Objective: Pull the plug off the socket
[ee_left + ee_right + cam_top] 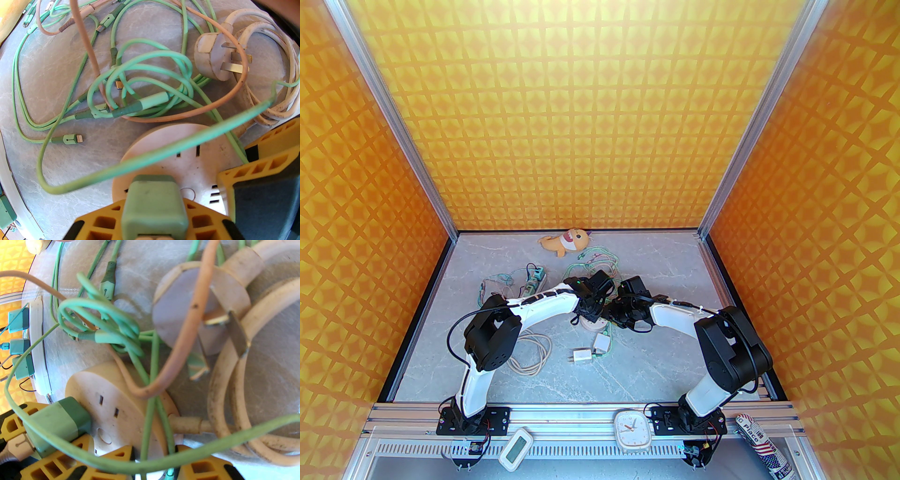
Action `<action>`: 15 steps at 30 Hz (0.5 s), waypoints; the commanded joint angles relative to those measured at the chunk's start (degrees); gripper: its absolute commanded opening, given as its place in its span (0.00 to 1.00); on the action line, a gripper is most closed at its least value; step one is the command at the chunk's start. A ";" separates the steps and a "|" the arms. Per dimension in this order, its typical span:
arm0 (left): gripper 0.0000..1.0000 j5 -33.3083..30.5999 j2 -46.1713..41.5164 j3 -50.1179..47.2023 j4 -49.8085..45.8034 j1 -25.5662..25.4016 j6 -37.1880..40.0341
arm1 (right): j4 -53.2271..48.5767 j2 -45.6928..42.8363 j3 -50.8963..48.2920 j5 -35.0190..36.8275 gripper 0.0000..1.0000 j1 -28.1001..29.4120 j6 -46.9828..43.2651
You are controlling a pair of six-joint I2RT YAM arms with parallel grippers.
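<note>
Green plug (153,201) nearest, clamped in the left pincer (152,219) and seated in the near edge of the round socket (206,164) on the counter (46,70), right pincer (136,458) closed on the socket's sides, loose white plug (211,58) among green cables (150,56) beyond.

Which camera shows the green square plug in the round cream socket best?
Right wrist: the green square plug appears side-on, seated in the round cream socket. Left wrist shows its back, clamped in the left gripper. Top external catches a sliver of the socket's rim.
</note>
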 commanded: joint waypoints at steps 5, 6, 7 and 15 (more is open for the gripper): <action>0.16 16.58 -4.71 0.92 -1.60 5.02 -3.85 | -13.45 5.90 -4.81 12.95 0.30 0.05 -1.33; 0.16 16.61 -4.81 0.81 -1.47 5.13 -3.57 | -13.41 5.81 -4.81 12.90 0.30 0.00 -1.33; 0.16 16.62 -4.77 0.79 -1.59 5.13 -3.14 | -13.31 5.81 -4.91 12.91 0.30 0.00 -1.33; 0.17 8.68 -3.21 1.35 -3.93 2.26 -0.83 | -13.09 5.72 -5.10 12.97 0.30 0.02 -0.98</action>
